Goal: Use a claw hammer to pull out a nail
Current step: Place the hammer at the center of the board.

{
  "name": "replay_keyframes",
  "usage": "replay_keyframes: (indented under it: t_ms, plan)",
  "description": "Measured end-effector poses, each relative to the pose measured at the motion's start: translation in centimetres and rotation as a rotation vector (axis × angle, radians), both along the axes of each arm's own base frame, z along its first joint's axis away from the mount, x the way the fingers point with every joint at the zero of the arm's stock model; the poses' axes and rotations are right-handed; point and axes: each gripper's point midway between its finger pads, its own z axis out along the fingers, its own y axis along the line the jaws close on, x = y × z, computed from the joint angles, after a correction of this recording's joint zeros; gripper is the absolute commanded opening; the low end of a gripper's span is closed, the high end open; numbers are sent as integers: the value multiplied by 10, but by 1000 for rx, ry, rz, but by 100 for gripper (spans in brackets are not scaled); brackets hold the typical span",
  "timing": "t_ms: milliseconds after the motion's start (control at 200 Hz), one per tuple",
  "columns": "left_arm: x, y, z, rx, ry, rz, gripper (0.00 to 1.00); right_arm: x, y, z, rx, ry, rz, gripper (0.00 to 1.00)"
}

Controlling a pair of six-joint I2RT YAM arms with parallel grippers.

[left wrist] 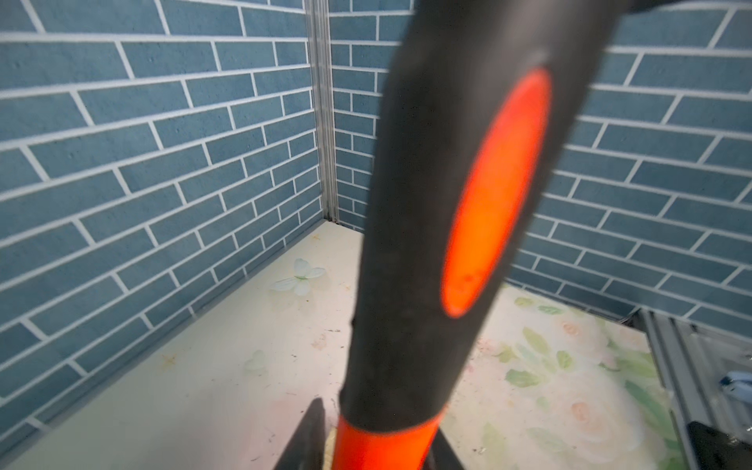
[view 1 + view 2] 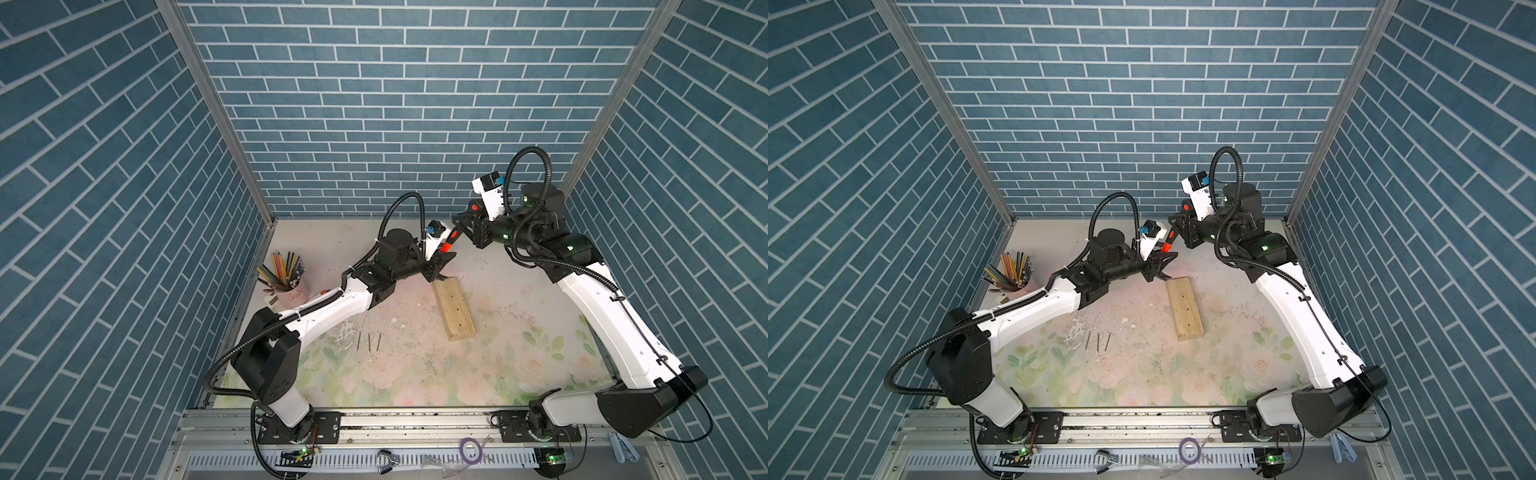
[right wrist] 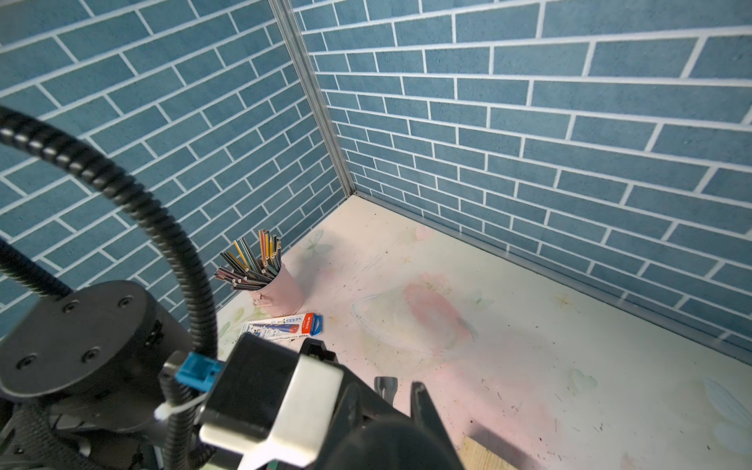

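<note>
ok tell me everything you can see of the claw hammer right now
The claw hammer has an orange shaft and a black rubber-looking grip with an orange oval inlay. It is held tilted in the air, head down above the far end of the wooden block, head mostly hidden. The right gripper is shut on the grip; the left gripper straddles the orange shaft, contact unclear.

In both top views the silver head of the claw hammer [image 2: 447,248] with orange-red and black handle is mostly hidden behind the black left gripper [image 2: 444,266]. In the left wrist view this handle is blurred and cut off at two edges; if the gripper's fingers [image 1: 313,431] press it, I cannot tell. Three thin metal pins [image 2: 369,343] on the near table are too small to say nails or screws.
</note>
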Motion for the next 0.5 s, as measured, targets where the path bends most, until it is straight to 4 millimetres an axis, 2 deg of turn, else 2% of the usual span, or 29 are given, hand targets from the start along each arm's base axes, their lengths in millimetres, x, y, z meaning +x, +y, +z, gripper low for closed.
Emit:
replay_keyframes:
  t_ms: [145,500]
  plan:
    - [-2,-1,0,13,-28,-17,21,2,-1,1,9,8,-13,0]
    - [-6,-4,0,18,-35,-38,15,2,-2,1,18,17,-23,0]
